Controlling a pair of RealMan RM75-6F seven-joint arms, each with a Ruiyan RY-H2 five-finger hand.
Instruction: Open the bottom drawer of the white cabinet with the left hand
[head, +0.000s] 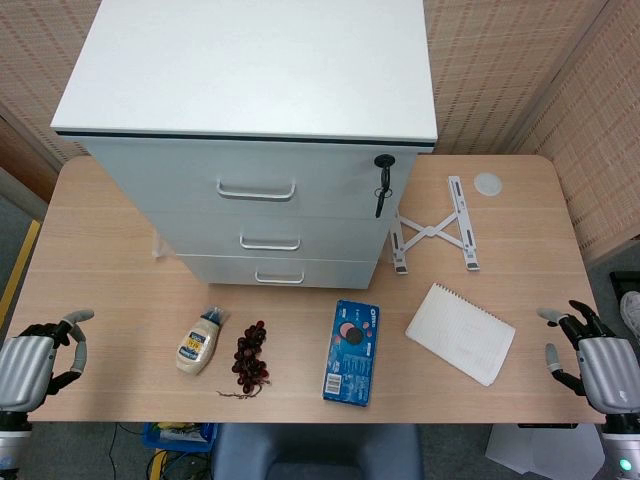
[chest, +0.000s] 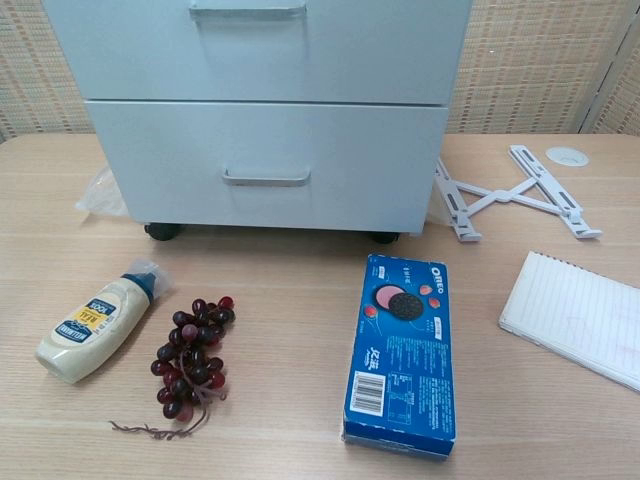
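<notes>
The white cabinet stands on small black wheels at the back middle of the table, with three drawers, all closed. The bottom drawer carries a silver bar handle. My left hand hovers at the table's near left corner, far from the cabinet, fingers apart and holding nothing. My right hand sits at the near right corner, also with fingers spread and empty. Neither hand shows in the chest view.
In front of the cabinet lie a mayonnaise bottle, a bunch of dark grapes and a blue Oreo box. A white notepad, a folding stand and a small round lid lie to the right. A black key hangs from the cabinet lock.
</notes>
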